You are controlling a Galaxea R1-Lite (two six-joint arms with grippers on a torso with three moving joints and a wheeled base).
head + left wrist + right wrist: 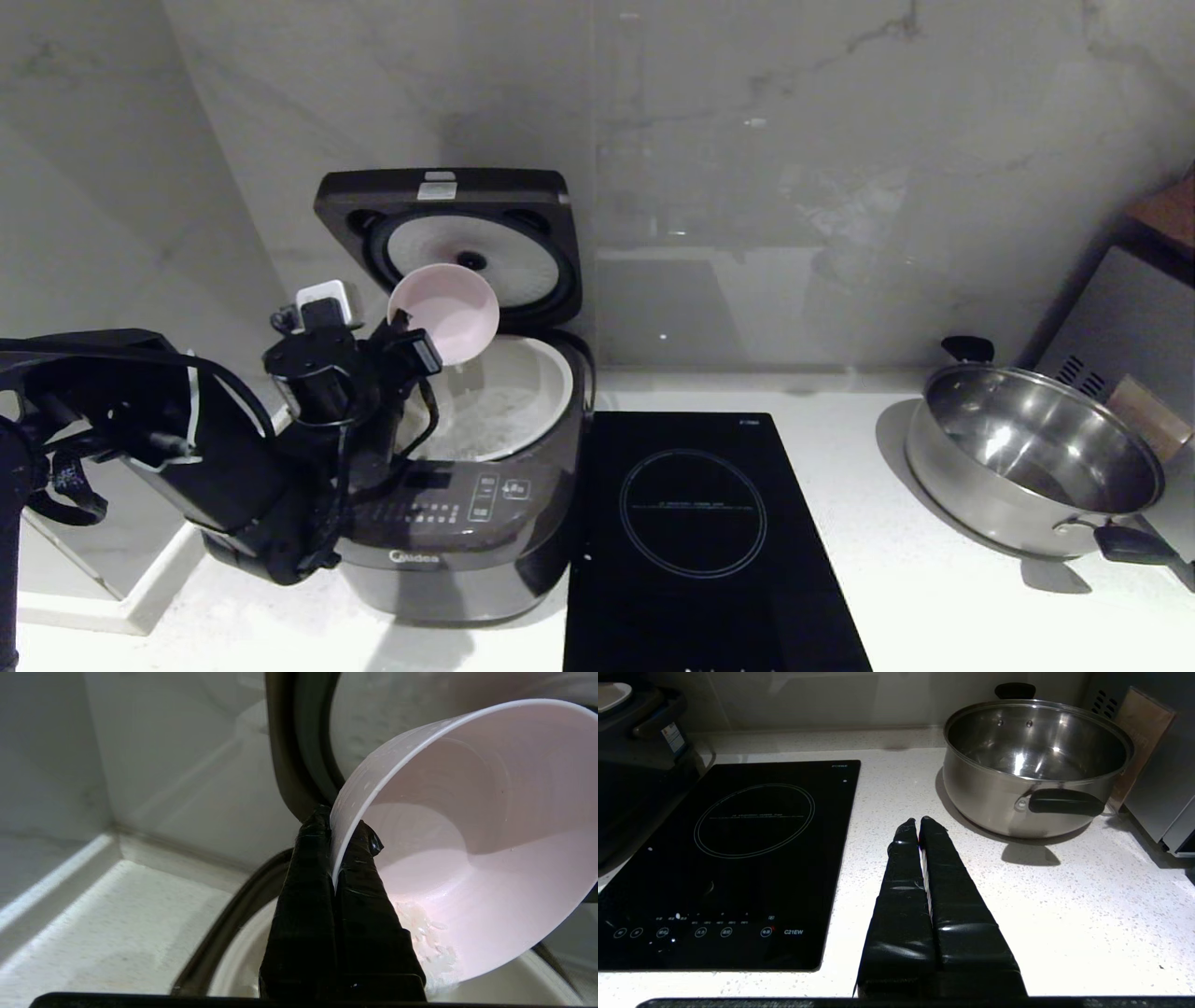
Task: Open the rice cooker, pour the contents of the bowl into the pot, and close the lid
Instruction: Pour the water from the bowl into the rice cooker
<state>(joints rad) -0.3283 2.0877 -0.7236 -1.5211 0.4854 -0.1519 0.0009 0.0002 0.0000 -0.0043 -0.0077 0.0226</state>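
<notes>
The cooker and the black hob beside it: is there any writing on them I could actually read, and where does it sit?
"Midea": low on the front of the rice cooker.
"C21EW": near edge of the induction hob, beside its touch icons.
Too small or blurred to read: the cooker's button captions, the sticker on the lid, the line inside the hob's ring, the hob's corner mark.

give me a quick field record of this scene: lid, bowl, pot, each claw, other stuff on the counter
lid: open, standing upright behind the cooker
bowl: tipped over the pot, a few rice grains left near its rim
pot: in the rice cooker, rice inside
left claw: shut on the bowl's rim
right claw: shut, empty, above the counter
other: induction hob, steel pan
</notes>
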